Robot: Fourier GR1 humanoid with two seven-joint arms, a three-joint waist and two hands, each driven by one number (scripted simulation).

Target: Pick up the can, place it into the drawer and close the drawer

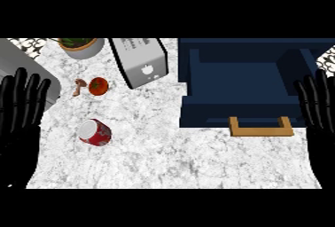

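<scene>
Left hand (pixel 23 106), right hand (pixel 317 104): fingers straight, idle at edges. Can (pixel 95 132): on counter (pixel 170 159) (may topple, roll if clipped). Drawer (pixel 242 80): open.

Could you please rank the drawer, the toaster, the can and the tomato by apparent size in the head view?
1. drawer, clearly the largest
2. toaster
3. can, lying on its side
4. tomato, the smallest

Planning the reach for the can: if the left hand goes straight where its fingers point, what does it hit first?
Probably the grey sink just ahead, not the can; height is unclear.
</scene>
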